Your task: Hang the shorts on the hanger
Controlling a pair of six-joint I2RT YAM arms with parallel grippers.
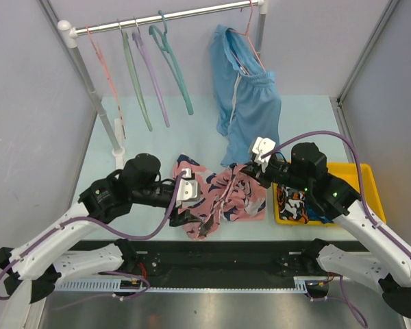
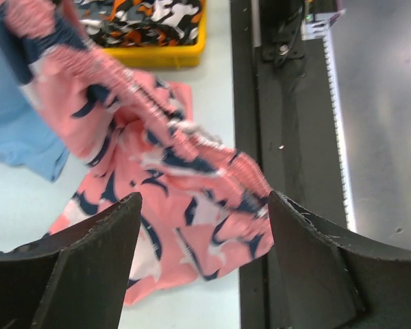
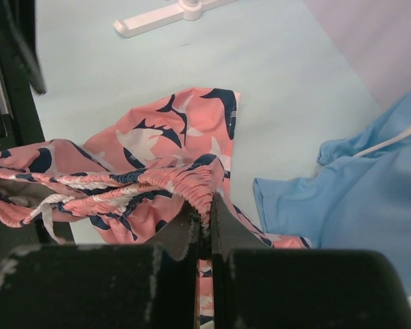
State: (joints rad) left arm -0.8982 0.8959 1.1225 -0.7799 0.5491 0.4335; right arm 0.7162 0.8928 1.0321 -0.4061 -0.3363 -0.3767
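The pink shorts with a navy and white print lie bunched at the table's front middle, partly lifted. My right gripper is shut on their gathered waistband, holding that edge up; in the right wrist view the gripper pinches the elastic. My left gripper is open beside the shorts' left lower part. In the left wrist view its gripper frames the hanging shorts without touching them. The teal hanger hangs on the rail at the back, apart from both grippers.
Plain light-blue shorts hang on a pink hanger at the rail's right. Pink, pale green and purple hangers hang left of the teal one. A yellow bin of patterned clothes sits right. The rack foot stands back left.
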